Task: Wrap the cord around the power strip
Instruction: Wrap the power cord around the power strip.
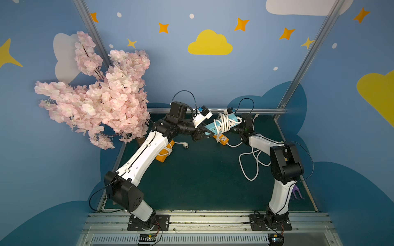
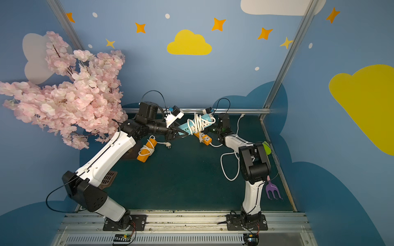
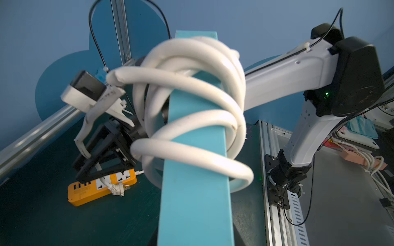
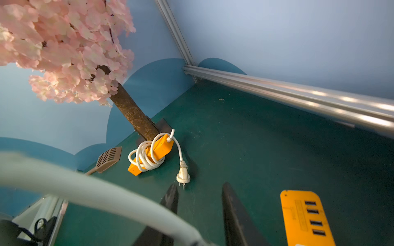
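Observation:
The blue power strip (image 1: 210,127) (image 2: 183,127) (image 3: 196,191) is held in the air at the back of the table. Its white cord (image 1: 222,122) (image 2: 197,124) (image 3: 191,89) is coiled several times around its middle. My left gripper (image 1: 210,133) is shut on the strip's near end; the left wrist view hides the jaws under the strip. My right gripper (image 4: 199,186) (image 1: 238,127) is at the strip's far end, open, with nothing between its fingers. A length of cord (image 4: 85,191) crosses in front of it. The cord's plug (image 3: 118,188) hangs down.
An orange strip (image 1: 222,139) (image 4: 304,219) lies under the blue one, its loose cord (image 1: 253,164) looping beside the right arm. Another orange strip (image 2: 147,150) (image 4: 153,153), cord-wrapped, lies by the pink blossom tree (image 1: 96,93). A purple fork (image 2: 272,189) and brown scoop (image 2: 108,179) lie at the sides.

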Controlling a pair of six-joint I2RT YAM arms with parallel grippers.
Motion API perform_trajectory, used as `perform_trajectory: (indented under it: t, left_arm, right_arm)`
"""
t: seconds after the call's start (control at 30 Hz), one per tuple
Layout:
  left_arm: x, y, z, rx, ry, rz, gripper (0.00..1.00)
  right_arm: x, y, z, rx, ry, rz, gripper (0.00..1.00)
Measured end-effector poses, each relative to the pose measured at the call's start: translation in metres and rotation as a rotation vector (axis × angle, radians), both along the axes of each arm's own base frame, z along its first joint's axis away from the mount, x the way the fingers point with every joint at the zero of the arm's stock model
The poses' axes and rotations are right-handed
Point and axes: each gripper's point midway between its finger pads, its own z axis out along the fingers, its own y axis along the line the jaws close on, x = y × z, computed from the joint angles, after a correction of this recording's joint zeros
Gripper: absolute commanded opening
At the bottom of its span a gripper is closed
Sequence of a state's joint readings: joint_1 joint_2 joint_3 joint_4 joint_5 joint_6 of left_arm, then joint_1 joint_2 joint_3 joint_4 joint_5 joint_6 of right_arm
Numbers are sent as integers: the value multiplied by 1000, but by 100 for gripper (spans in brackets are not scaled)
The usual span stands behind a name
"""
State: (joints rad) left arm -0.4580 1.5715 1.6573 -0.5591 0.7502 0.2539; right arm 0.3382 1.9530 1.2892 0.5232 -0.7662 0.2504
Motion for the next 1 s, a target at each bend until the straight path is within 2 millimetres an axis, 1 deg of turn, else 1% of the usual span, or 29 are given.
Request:
perform_trajectory:
  t: [0.07,0.13,0.3,0.37,0.47,0.5,0.57,0.63,0.67,0.73,0.8,0.87,0.93,1.0]
  left_arm:
    - [-3,1,9,-12,-28,1,3]
    - [-4,2,16,-20,-46,2,3]
    - [-2,2,25,-29,-70,8,2]
    - [-2,2,26,-29,-73,11,3]
    - [-2,1,30,-31,-76,16,3]
    - [-2,1,32,-33,-81,17,2]
    - [-2,1,37,-37,-92,23,3]
    - [1,2,40,-39,-99,37,2]
    - [2,2,41,-39,-100,46,2]
    - [9,4,40,-36,-94,82,3]
    - [18,8,37,-35,-89,131,2]
    - [32,15,32,-36,-74,199,3]
    - [52,29,27,-39,-48,288,3]
    - [77,46,21,-37,-31,386,3]
  right_arm:
    - [-6,0,-9,-14,8,-22,47]
    - [-10,0,-15,-29,9,-40,49]
    - [-9,1,-19,-56,-18,-68,50]
    - [-9,3,-20,-66,-33,-75,49]
    - [-10,8,-21,-84,-55,-85,43]
    - [-10,10,-21,-88,-59,-88,40]
    - [-11,13,-21,-92,-73,-91,27]
    - [-13,17,-22,-93,-87,-96,10]
    - [-13,17,-23,-97,-96,-99,5]
    - [-18,20,-29,-100,-90,-103,0]
    - [-26,22,-40,-111,-72,-104,0]
    - [-38,23,-52,-134,-47,-110,0]
    - [-56,27,-61,-168,-20,-102,0]
    - [-76,35,-62,-217,-14,-82,0]
